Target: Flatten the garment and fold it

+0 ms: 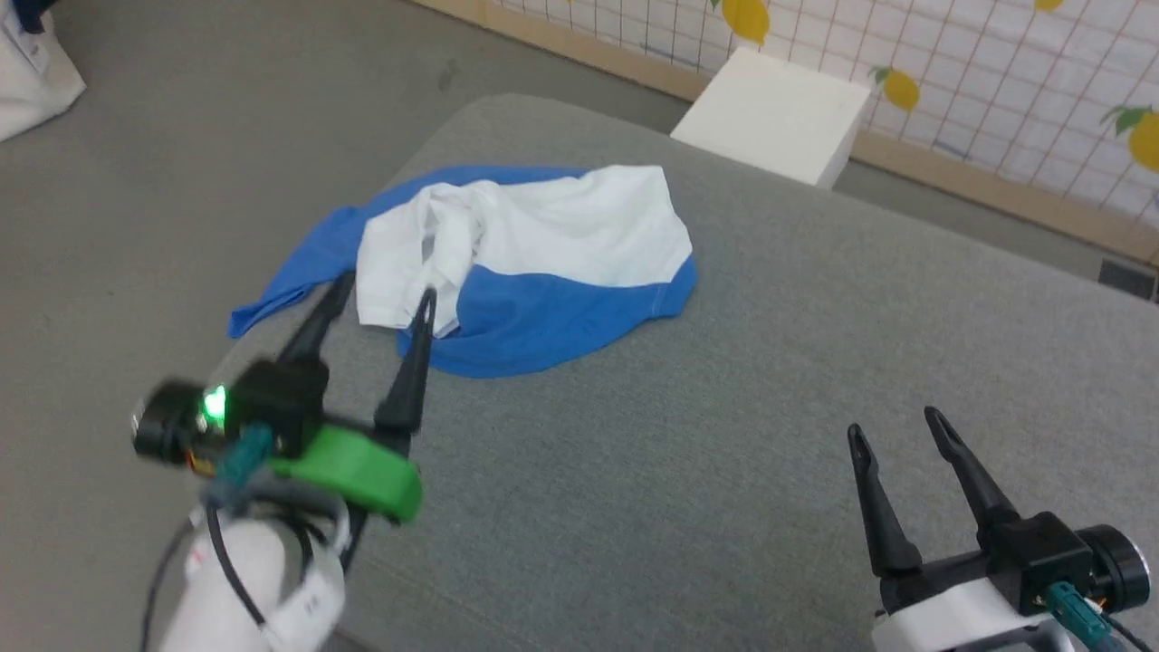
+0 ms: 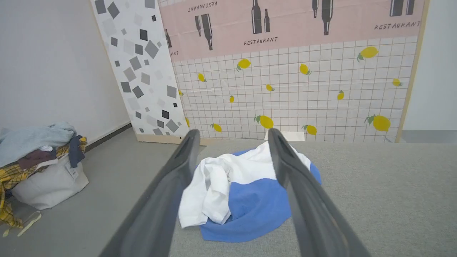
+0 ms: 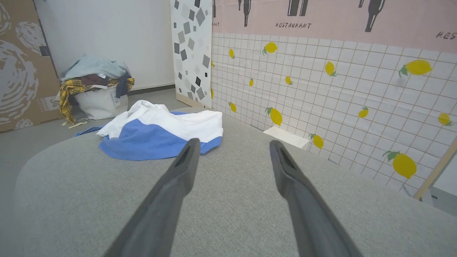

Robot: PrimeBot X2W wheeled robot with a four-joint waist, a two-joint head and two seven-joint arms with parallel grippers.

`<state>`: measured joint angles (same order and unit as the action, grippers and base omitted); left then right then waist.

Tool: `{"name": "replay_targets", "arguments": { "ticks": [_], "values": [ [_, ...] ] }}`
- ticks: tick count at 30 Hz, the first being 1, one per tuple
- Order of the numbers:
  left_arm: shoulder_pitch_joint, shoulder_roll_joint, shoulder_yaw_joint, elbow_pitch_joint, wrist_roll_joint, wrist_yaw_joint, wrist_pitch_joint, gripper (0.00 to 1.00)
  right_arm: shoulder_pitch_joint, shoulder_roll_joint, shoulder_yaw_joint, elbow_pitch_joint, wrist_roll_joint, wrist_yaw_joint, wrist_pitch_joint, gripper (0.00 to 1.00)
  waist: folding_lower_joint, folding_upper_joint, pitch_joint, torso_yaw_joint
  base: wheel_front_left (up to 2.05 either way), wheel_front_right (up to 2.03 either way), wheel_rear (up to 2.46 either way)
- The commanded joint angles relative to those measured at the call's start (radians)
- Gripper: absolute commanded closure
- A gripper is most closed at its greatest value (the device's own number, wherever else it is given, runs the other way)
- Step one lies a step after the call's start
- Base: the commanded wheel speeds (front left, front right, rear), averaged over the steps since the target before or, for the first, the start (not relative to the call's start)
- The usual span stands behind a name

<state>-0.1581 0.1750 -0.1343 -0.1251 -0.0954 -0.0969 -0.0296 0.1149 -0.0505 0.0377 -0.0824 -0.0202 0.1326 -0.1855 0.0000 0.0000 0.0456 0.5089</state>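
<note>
Crumpled white-and-blue knit shirt (image 1: 543, 244) lies bunched on the grey cloth-covered table (image 1: 688, 489), toward its far left corner. One blue sleeve trails to the left edge.

Left gripper (image 1: 385, 288): fingers spread, tips in the air well above the table, short of the shirt, with nothing between them.

Right gripper (image 1: 894, 424): spread, holding nothing, over bare table well apart from the shirt.

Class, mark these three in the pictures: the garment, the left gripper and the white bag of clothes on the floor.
garment (image 1: 579, 226): head view, on its white body panel.
left gripper (image 1: 386, 288): head view, midway between its open fingertips.
white bag (image 3: 96, 107): right wrist view, on its front wall.
</note>
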Motion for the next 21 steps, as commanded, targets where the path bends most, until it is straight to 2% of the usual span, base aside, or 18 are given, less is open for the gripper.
{"name": "replay_targets", "arguments": {
  "ticks": [1,5,9,11,21],
  "values": [
    [-0.062,0.025,-0.002,-0.002,-0.005,-0.009,0.030,0.00,-0.018,0.000,0.001,-0.016,-0.014,-0.002,0.006,0.00,0.0000,0.0000,0.065,-0.028,0.00,0.00,0.00],
    [-0.301,0.077,-0.005,0.047,-0.077,-0.026,0.140,0.00,-0.044,0.000,0.001,-0.079,-0.057,-0.002,0.040,0.00,0.0000,0.0000,0.162,-0.050,0.00,0.00,0.00],
    [-0.467,0.120,-0.006,0.141,-0.149,-0.031,0.210,0.00,-0.074,0.000,0.012,-0.119,-0.089,-0.002,0.063,0.00,0.0000,0.0000,0.234,-0.081,0.00,0.00,0.00],
    [-0.535,0.161,-0.017,0.191,-0.164,-0.032,0.246,0.00,-0.093,0.000,0.023,-0.137,-0.102,-0.002,0.072,0.00,0.0000,0.0000,0.272,-0.107,0.00,0.00,0.00],
    [-0.709,0.280,-0.106,0.400,-0.301,-0.034,0.379,0.00,-0.171,-0.020,0.035,-0.202,-0.118,-0.002,0.101,0.00,0.0000,0.0000,0.425,-0.216,0.00,0.00,0.00]
  ]
}}
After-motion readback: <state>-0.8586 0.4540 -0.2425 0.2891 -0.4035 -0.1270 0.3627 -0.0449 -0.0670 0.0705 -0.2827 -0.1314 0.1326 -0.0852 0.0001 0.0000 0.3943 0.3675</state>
